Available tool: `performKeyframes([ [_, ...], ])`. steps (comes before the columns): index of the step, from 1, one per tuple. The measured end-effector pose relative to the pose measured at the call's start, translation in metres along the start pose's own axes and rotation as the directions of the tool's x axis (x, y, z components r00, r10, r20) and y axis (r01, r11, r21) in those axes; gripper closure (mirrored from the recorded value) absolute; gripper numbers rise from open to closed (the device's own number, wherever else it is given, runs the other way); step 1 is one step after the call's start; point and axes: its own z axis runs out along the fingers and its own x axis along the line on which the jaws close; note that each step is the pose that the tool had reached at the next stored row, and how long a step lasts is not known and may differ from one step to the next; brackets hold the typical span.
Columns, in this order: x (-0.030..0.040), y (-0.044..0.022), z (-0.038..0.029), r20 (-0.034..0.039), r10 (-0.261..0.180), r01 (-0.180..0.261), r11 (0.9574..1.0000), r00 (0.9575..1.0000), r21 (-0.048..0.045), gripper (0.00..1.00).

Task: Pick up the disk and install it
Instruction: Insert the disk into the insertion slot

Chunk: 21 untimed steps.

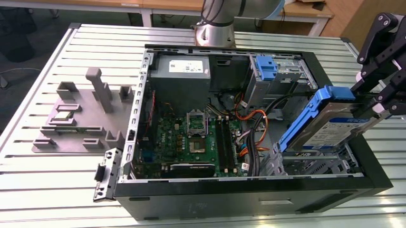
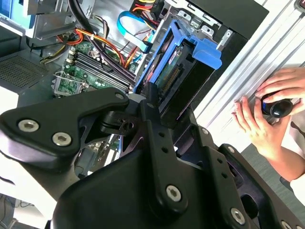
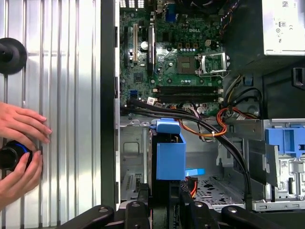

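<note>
The disk [image 1: 336,127] is a silver drive with a white-and-blue label, edged by a blue bracket. It hangs tilted on edge over the metal drive cage [image 1: 311,164] at the case's corner on the exterior view's right. My gripper [image 1: 366,105] is shut on the disk's upper end, with the black finger linkages rising above it. In the second wrist view my gripper [image 2: 159,102] clamps the disk [image 2: 174,71] just behind its connector edge. In the first wrist view the disk's blue bracket [image 3: 170,152] stands straight out from my gripper [image 3: 164,202] above the cage floor.
The open computer case [image 1: 254,187] lies on a slatted metal table [image 1: 57,180]. Inside are a motherboard [image 1: 190,137], a grey power supply box [image 1: 180,66], a blue latch piece [image 1: 267,69] and orange cables [image 1: 254,118]. A grey fixture [image 1: 82,118] stands beside it. A person's hands [image 3: 19,143] rest nearby.
</note>
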Motion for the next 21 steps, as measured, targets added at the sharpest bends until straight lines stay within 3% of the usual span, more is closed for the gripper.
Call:
performKeyframes([
  [15,0.0,-0.0015,0.004,0.0001,0.0,0.0,1.0,1.0,0.0,0.65],
  [21,0.0004,-0.0019,0.0109,0.0,0.0,0.0,1.0,1.0,0.0,0.65],
])
